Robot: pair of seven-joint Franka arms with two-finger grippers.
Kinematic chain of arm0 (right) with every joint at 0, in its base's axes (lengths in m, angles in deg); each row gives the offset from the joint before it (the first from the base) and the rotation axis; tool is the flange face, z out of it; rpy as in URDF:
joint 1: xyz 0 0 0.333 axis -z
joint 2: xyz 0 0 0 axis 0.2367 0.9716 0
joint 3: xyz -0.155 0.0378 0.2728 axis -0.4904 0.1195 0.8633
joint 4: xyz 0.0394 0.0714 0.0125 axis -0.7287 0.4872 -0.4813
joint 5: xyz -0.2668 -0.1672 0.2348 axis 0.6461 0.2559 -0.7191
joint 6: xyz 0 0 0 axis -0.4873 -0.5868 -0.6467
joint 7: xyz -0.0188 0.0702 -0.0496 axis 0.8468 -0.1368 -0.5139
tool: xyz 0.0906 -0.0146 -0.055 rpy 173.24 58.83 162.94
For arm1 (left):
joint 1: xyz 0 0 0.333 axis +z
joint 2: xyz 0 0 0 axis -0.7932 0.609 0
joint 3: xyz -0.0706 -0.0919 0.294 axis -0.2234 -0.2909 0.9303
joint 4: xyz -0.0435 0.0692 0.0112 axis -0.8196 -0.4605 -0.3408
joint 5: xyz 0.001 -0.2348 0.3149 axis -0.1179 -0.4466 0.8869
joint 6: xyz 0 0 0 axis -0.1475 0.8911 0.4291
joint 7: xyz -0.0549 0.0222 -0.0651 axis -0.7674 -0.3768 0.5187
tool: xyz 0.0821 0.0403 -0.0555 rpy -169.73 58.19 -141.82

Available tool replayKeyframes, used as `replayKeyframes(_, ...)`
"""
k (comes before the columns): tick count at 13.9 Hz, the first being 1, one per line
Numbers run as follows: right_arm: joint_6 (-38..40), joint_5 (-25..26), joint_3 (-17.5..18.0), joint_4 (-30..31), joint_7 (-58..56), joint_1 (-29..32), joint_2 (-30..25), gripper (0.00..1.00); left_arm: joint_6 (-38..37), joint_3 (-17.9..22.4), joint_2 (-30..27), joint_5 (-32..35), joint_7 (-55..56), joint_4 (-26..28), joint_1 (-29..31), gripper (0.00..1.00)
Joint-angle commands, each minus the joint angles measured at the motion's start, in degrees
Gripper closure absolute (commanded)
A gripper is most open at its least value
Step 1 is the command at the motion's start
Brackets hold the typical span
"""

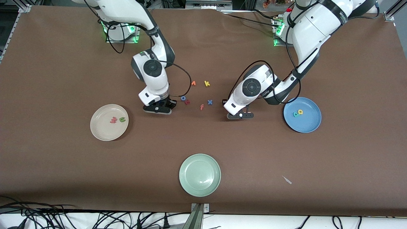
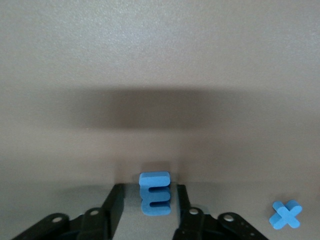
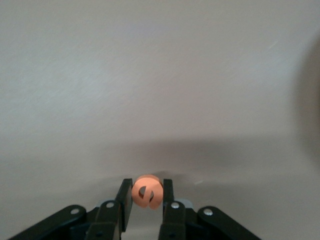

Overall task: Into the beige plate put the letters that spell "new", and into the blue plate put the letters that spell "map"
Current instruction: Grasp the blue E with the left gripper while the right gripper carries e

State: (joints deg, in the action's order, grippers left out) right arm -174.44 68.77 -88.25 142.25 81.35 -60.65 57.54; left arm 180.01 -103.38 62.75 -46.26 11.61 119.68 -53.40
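Right tool (image 3: 146,196) low over brown table (image 1: 63,63), clamped on small orange foam "e" (image 3: 147,191), bound, I judge, for round cream-beige plate (image 1: 101,130), where pinkish-red "w" (image 1: 113,120) and green "n" (image 1: 122,119) already lie.

Left tool (image 2: 150,200) low beside leftover letters, fingers closing around blue foam "m" (image 2: 155,193); blue "x" (image 2: 285,215) near.

Round blue plate (image 1: 310,125) holds yellow "p" (image 1: 300,112) and teal "a" (image 1: 295,114), awaiting "m".

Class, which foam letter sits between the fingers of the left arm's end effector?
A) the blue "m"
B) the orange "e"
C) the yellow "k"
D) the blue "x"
A: the left wrist view shows the blue "m" between the fingers of the left end effector.
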Motion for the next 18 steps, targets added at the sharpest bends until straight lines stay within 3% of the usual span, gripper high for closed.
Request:
replayKeyframes(1,6.26,0.36,-4.35,-0.10,-10.78,-0.33,-4.63,0.84,0.00,0.62,0.70,2.04,1.44,-1.30,-1.01,0.73)
replayKeyframes(2,7.32,0.36,-6.28,-0.10,-15.52,-0.33,-5.60,0.84,-0.17,0.54,0.70,1.95,1.52,-1.30,-0.93,0.86)
replayKeyframes(3,8.99,0.36,-8.56,-0.01,-20.53,-0.33,-6.39,0.84,-0.26,0.54,0.61,1.77,1.52,-1.30,-0.93,0.91)
replayKeyframes(6,10.23,0.19,-15.50,3.75,-36.35,-0.24,-10.69,0.84,-1.31,0.36,-0.88,1.25,1.88,-1.56,0.56,0.92)
replayKeyframes(8,9.88,0.19,-19.90,6.13,-44.09,-0.24,-12.98,0.84,-6.56,0.36,-3.60,1.86,0.91,-2.26,1.97,0.91)
replayKeyframes(11,7.87,-0.43,-25.62,8.85,-53.07,-0.16,-13.43,0.83,-18.94,0.10,-5.63,1.95,-6.08,-7.87,4.95,0.91)
replayKeyframes(13,2.79,-0.52,-27.39,12.10,-55.90,0.11,-13.69,0.83,-24.41,0.10,-5.72,1.95,-14.08,-10.61,8.11,0.91)
replayKeyframes(15,1.97,-0.69,-27.39,12.38,-55.91,0.37,-13.52,0.80,-24.87,0.62,-5.72,2.30,-21.20,-10.62,11.54,0.91)
replayKeyframes(18,0.75,-2.45,-27.39,12.38,-56.09,0.46,-12.73,0.65,-24.79,1.50,-5.28,6.76,-36.04,-10.27,18.47,0.90)
